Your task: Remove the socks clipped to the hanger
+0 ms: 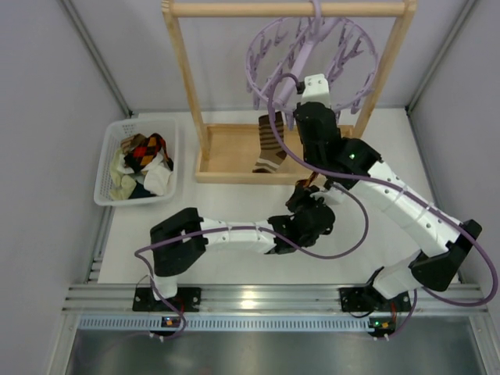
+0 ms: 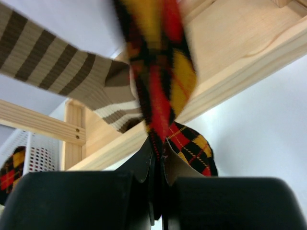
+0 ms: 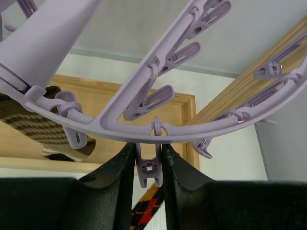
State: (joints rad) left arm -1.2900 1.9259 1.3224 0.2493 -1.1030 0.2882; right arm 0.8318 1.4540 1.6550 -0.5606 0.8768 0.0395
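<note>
The argyle sock hangs under the hanger, pinched by the left gripper. The right gripper presses its fingers on the sock's clip, probably to release it. Next the left should pull down, avoiding the striped sock alongside and the wooden rack beneath.

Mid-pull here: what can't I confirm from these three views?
Top view: the right gripper covers the clip being squeezed; the left gripper's hold is too small to read.
Left wrist: the argyle sock is motion-blurred and its top runs off the frame edge.
Right wrist: the clip's lower end shows between the fingers, but whether it grips the sock is unknown.
</note>
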